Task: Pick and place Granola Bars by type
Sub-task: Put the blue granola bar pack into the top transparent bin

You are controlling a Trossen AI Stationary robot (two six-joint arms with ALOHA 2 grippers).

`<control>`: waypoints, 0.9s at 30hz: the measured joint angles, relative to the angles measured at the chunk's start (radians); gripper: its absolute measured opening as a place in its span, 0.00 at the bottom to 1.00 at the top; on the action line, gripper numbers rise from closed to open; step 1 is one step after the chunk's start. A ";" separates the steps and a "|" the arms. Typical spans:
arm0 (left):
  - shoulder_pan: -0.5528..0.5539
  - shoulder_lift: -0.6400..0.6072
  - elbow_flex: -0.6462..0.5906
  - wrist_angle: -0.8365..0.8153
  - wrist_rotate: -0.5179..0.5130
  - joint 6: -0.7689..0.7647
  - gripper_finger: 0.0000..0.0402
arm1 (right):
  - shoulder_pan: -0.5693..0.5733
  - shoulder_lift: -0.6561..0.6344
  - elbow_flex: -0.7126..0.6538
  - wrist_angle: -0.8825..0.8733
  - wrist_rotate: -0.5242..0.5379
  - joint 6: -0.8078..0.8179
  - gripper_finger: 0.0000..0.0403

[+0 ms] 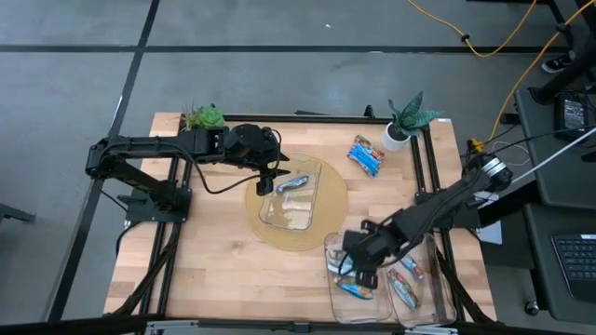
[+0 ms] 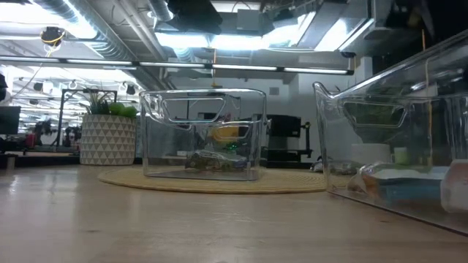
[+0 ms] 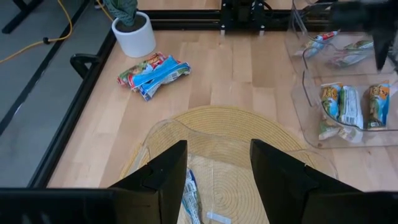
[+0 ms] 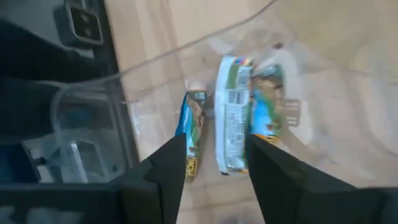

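Three multicoloured Granola Bars (image 4: 233, 121) lie side by side on the floor of a clear bin (image 1: 333, 244) at the table's near right. My right gripper (image 4: 214, 168) hangs open just above them, holding nothing. The neighbouring clear bin (image 1: 438, 300) holds more bars (image 1: 406, 279). A small heap of loose bars (image 1: 366, 155) lies flat on the table beside a white plant pot (image 1: 397, 136). My left gripper (image 3: 217, 180) hovers open over a third clear bin (image 1: 312, 219) on a round woven mat; one blue-and-silver bar (image 1: 293, 183) lies in that bin.
The round mat (image 1: 326, 237) sits mid-table. A green plant (image 1: 205, 117) stands at the far left corner, and the white pot's plant at the far right. Black frame rails (image 1: 421, 167) run along both table sides. Bare wood lies near left of the mat.
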 joint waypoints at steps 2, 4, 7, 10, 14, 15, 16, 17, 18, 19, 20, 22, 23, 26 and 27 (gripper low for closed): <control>0.000 0.000 0.000 0.000 0.000 0.000 0.42 | -0.017 -0.033 0.043 -0.069 0.021 -0.003 0.42; 0.000 0.000 0.000 0.000 0.000 0.000 0.42 | -0.036 -0.068 0.095 -0.132 0.054 -0.013 0.43; 0.000 0.000 0.000 0.000 0.000 0.000 0.42 | -0.071 -0.106 0.195 -0.231 0.115 -0.041 0.42; 0.000 0.000 0.000 0.000 0.000 -0.006 0.42 | -0.114 -0.132 0.322 -0.298 0.149 -0.104 0.41; 0.000 0.000 0.000 0.000 0.000 -0.008 0.42 | -0.183 -0.149 0.514 -0.391 0.267 -0.190 0.41; 0.000 0.000 0.000 0.000 0.000 -0.008 0.42 | -0.205 -0.148 0.565 -0.411 0.322 -0.207 0.41; 0.000 0.000 0.000 0.000 0.000 -0.008 0.42 | -0.229 -0.148 0.615 -0.423 0.377 -0.230 0.41; 0.000 0.000 0.000 0.000 0.000 -0.009 0.42 | -0.257 -0.148 0.663 -0.425 0.426 -0.253 0.41; 0.000 0.000 0.000 0.000 0.000 -0.009 0.42 | -0.292 -0.149 0.707 -0.422 0.458 -0.276 0.41; 0.000 0.000 0.000 0.000 0.000 -0.010 0.42 | -0.329 -0.150 0.747 -0.415 0.476 -0.302 0.41; 0.000 0.000 0.000 0.000 0.000 -0.013 0.42 | -0.370 -0.150 0.784 -0.399 0.479 -0.334 0.41; 0.000 0.000 0.000 0.000 0.000 -0.027 0.42 | -0.456 -0.149 0.845 -0.347 0.466 -0.390 0.41; 0.000 0.000 0.000 0.000 0.000 -0.033 0.42 | -0.497 -0.148 0.867 -0.312 0.452 -0.416 0.40; 0.000 0.000 0.000 0.000 0.000 -0.037 0.42 | -0.618 -0.146 0.914 -0.198 0.402 -0.498 0.39; 0.000 0.000 0.000 0.000 0.000 -0.038 0.42 | -0.656 -0.142 0.925 -0.173 0.396 -0.520 0.39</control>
